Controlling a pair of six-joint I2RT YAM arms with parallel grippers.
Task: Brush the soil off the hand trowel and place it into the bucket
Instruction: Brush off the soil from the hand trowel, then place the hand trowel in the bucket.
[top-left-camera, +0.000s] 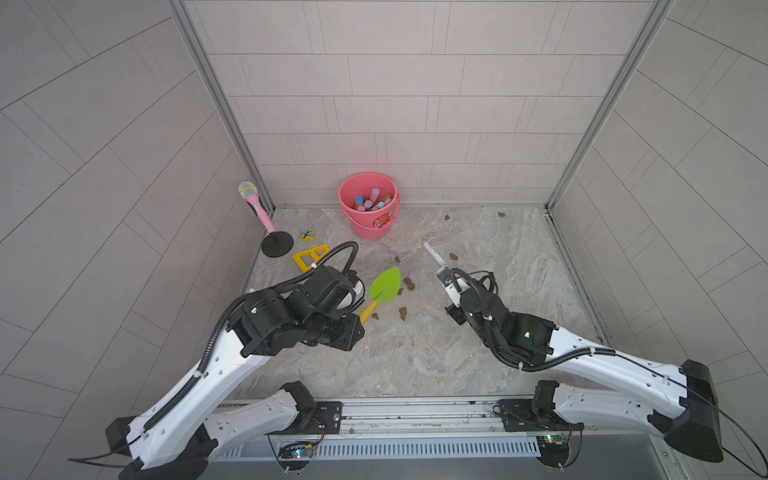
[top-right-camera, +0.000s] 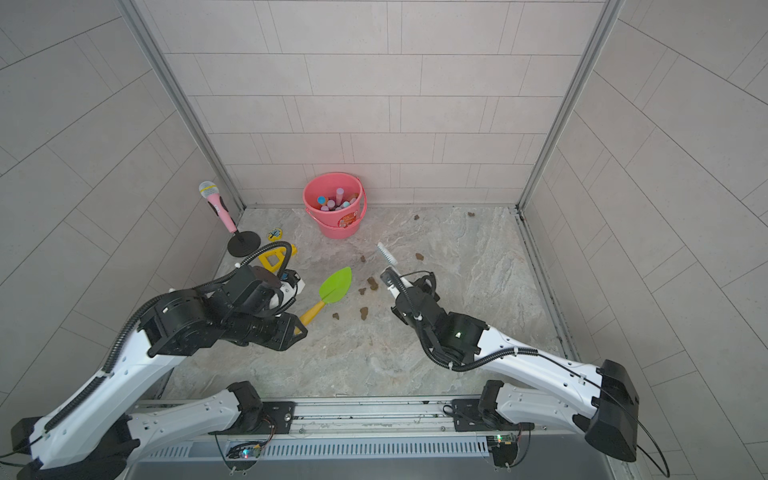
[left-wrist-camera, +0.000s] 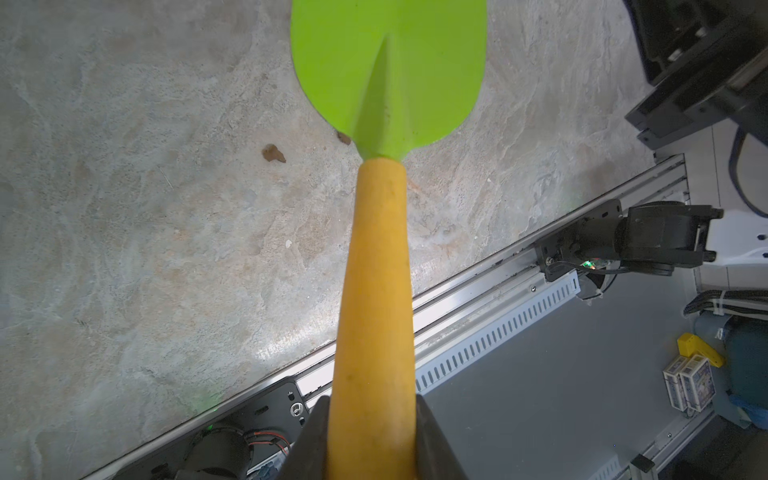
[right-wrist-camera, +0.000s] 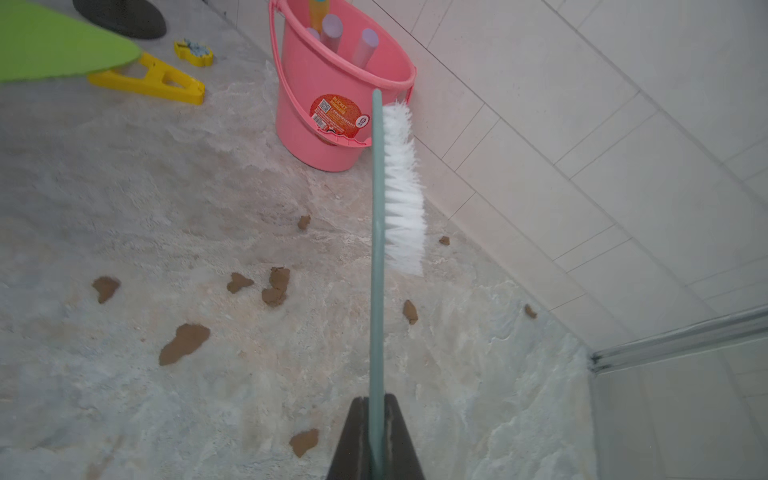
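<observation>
While left claw (left-wrist-camera: 371, 409) grips trowel (top-left-camera: 385, 286), left arm (top-left-camera: 195, 374) angles inward.

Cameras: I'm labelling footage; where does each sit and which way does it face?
Top views: high behind the base, looking down at the table; left arm, right arm show.
Left wrist: on the left arm, looking along the trowel; left tool shut on its handle.
Right wrist: on the right arm, looking along the brush toward the bucket; right tool shut on it.
Shared: both wrist views catch trowel and soil.
</observation>
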